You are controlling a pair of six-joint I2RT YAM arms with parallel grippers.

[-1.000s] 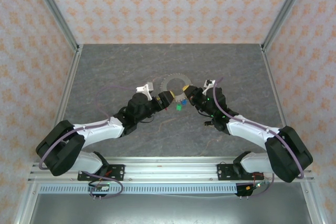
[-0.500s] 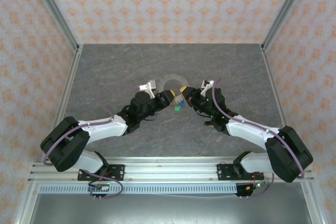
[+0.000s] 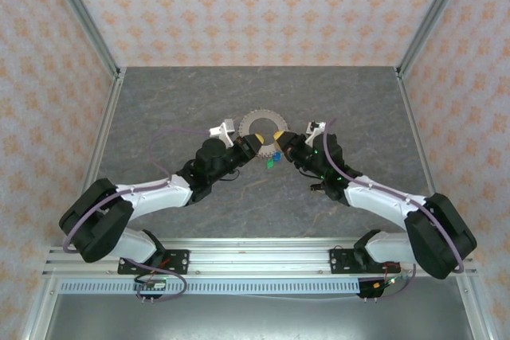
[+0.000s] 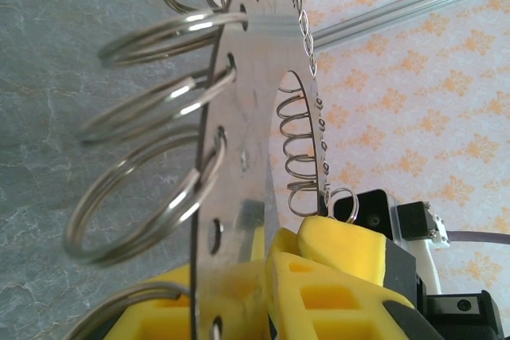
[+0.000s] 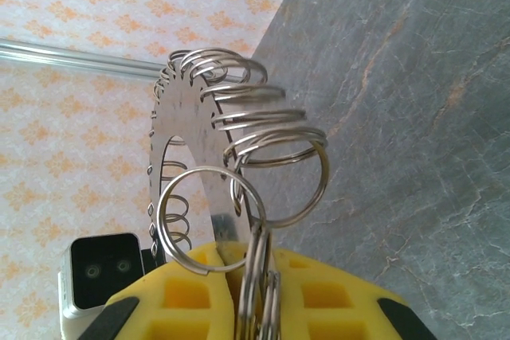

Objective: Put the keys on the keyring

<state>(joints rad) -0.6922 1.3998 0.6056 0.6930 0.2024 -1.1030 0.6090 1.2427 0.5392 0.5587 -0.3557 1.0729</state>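
Keyring (image 3: 263, 127) | hung pinched between your two tools above mid desk (image 3: 159, 101) | left tool (image 4: 267, 256) clamped on its rim, right tool (image 5: 251, 276) clamped on rim plus one split loop (image 5: 209, 219) | keys (image 3: 272, 157) dangled just beneath | tip: you needed firm grips, no twisting it

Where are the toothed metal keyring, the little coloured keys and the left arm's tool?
keyring (image 3: 263, 115), top view, far part of its rim.
keys (image 3: 272, 160), top view, the green tag.
left tool (image 3: 254, 142), top view, between its yellow fingertips.
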